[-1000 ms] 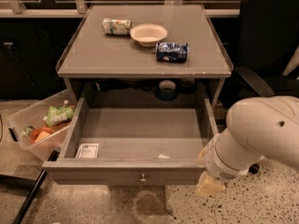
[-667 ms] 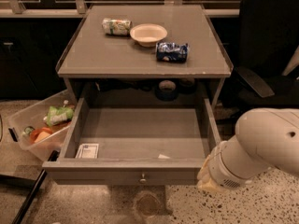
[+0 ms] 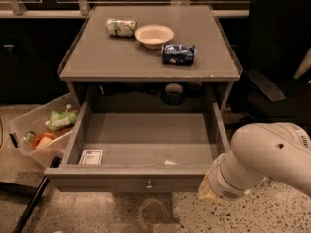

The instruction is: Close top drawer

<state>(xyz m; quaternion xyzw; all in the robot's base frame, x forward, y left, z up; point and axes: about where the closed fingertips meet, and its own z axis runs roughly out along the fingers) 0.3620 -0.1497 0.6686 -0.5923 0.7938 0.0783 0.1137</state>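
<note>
Delta vs 1 s ago: my arm [image 3: 272, 154] dropped lower and a bit left in frame. The top drawer [image 3: 112, 177] hasn't budged, same extension as before.

Current state:
- Top drawer is pulled well out from under the desk [image 3: 97, 64], with the front panel nearest the camera. The knob [image 3: 148, 184] is centred on the front.
- Inside the drawer, a white card [image 3: 91, 156] lies flat in the front left corner. There's a small pale scrap [image 3: 170, 162] near the front wall, right of centre. The rest is bare grey floor.
- My gripper [image 3: 208, 189] is low at the drawer's front right corner, just beside the end of the front panel. Only a yellowish end shows past the wrist. Open or closed: can't tell. Contact with the drawer: can't tell either.
- The gripper is well right of the knob, not on it.

On the desk top:
- A cream bowl [image 3: 154, 35] sits upright toward the back, near centre.
- A green-and-white can [image 3: 121, 27] lies on its side just left of the bowl.
- A blue packet [image 3: 178, 54] is in front of the bowl and to its right.
- None of the three is touching another.

Surroundings:
- A dark round object [image 3: 173, 92] sits in the shadow behind the drawer cavity.
- A clear bin [image 3: 24, 125] is on the floor left of the drawer, with a green bag [image 3: 62, 119] and something orange [image 3: 43, 139] in it.
- A black chair [image 3: 279, 52] stands to the right, behind my arm.
</note>
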